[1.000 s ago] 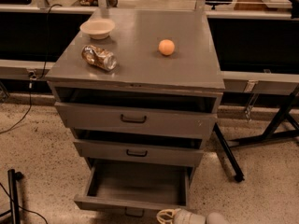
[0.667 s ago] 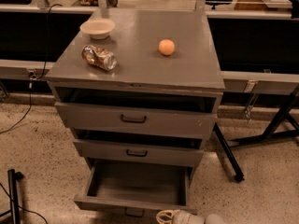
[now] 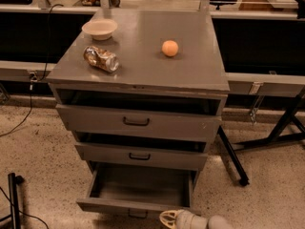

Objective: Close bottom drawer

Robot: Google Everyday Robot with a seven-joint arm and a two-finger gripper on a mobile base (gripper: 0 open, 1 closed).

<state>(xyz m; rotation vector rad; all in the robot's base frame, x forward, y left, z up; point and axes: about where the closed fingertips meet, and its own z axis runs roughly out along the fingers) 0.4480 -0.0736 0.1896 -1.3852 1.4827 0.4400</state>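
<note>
The bottom drawer (image 3: 138,187) of the grey metal cabinet (image 3: 143,68) is pulled far out, its plain grey interior bare, its front panel (image 3: 119,206) near the bottom edge with a small dark handle (image 3: 137,215). The top drawer (image 3: 138,120) and middle drawer (image 3: 140,155) stand slightly open. My gripper (image 3: 167,218), a pale cream-coloured piece, lies at the bottom edge of the camera view, just right of the bottom drawer's handle and close to its front panel. Its lower edge is cut off by the frame.
On the cabinet top lie a white bowl (image 3: 99,28), a crushed can (image 3: 100,58) and an orange ball (image 3: 170,48). A black stand leg (image 3: 232,154) runs beside the cabinet's right. A black post (image 3: 14,199) stands at lower left. Dark benches line the back.
</note>
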